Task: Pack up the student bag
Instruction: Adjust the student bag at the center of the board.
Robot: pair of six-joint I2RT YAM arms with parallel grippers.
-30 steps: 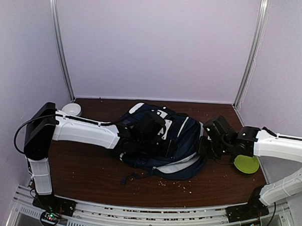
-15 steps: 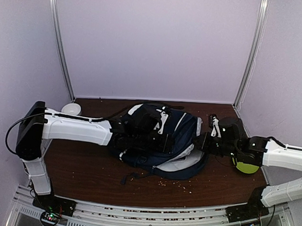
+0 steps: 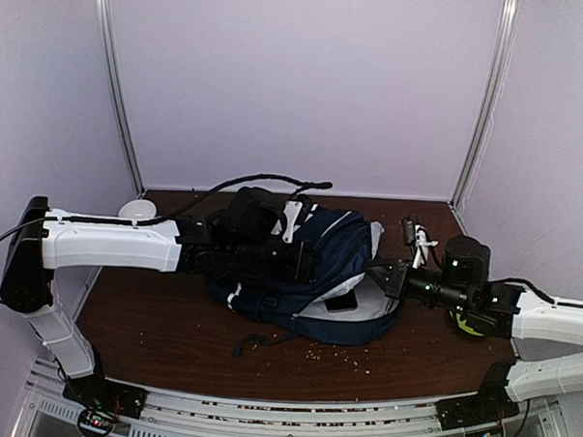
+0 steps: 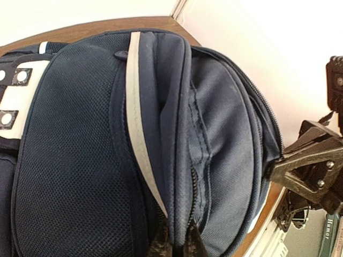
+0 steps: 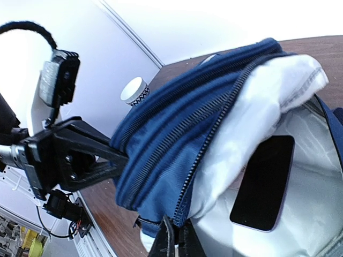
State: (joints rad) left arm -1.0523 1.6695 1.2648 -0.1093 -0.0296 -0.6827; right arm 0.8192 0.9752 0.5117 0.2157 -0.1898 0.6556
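I'm looking down on a dark brown wooden tabletop [image 3: 161, 314] speckled with pale crumbs [image 3: 339, 354]. It is boxed in by pale lilac walls [image 3: 297, 83] with metal corner rails [image 3: 118, 95]. A small round white container [image 3: 137, 210] sits in the far left corner, and a lime green disc [image 3: 473, 327] peeks out from under my right arm.

The large navy blue fabric backpack with white stripe trim [image 3: 319, 254] lies mid-table between the two arms. Its mouth gapes toward the right, showing light grey lining. A flat black phone [image 5: 262, 182] rests on that lining.

My left claw [image 4: 177, 243] is pinched on a fold of fabric beside the backpack's zip. My right claw [image 5: 174, 238] is pinched on the zipper edge of the upper flap, holding it up off the lining.
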